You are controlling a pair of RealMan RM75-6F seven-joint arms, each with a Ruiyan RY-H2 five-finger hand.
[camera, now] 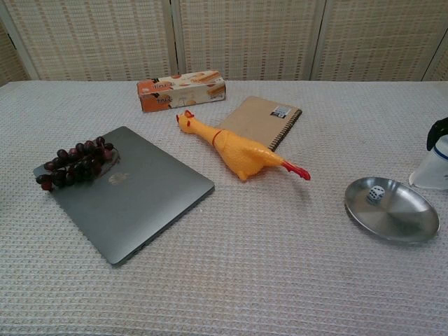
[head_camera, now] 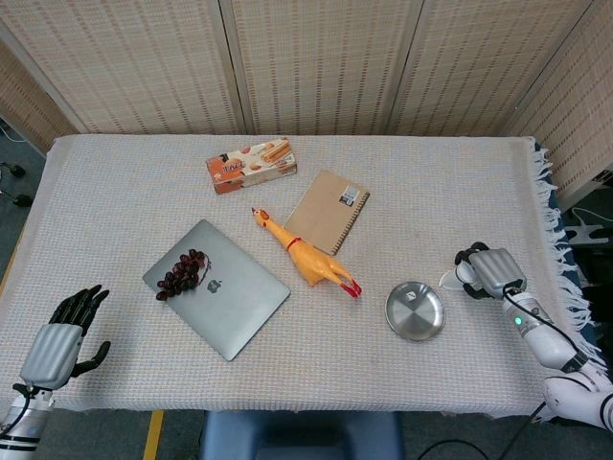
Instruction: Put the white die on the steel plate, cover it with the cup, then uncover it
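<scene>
Two hands show. The right hand grips the white cup beside the steel plate, clear of it; the left hand rests with fingers spread, holding nothing. The white die, dark-spotted, lies uncovered on the plate. A woven cloth covers the table before wicker screens. The chest view's edge cuts off the cup.

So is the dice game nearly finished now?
Nearly. The white die sits uncovered on the steel plate. The right hand holds the cup off to the plate's side, so only setting it down seems left. The left hand waits empty.
</scene>
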